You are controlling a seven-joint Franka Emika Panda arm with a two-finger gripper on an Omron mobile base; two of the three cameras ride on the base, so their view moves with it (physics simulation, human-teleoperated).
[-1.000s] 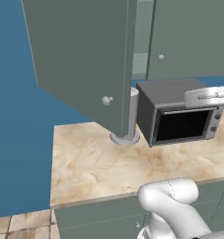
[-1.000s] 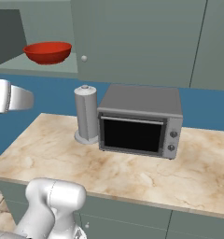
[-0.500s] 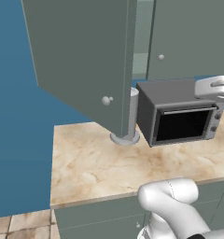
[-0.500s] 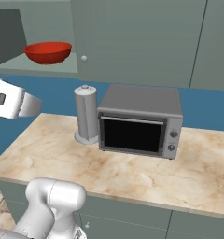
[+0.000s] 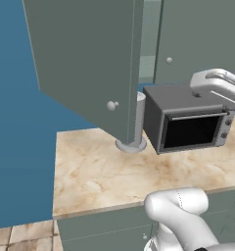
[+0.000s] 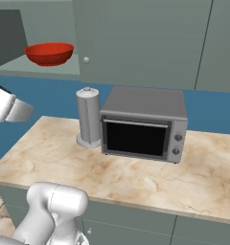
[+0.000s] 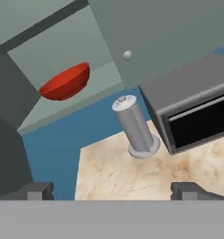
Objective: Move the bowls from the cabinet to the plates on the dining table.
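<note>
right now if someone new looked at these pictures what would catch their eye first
The glossy red bowl stands out most, sitting on the pale green shelf of the open grey-green cabinet, above the counter's left end in the right base view. Below it, a grey toaster oven with a dark glass door stands on the marble-patterned counter, with a grey paper towel roll close at its left side.

Red bowl (image 6: 49, 53) on pale shelf (image 6: 45, 70).

A grey toaster oven (image 6: 143, 125) with a dark glass door sits on a beige marble counter (image 6: 64, 162). Just beside it stands an upright grey cylinder (image 6: 88, 116) on a round base.
</note>
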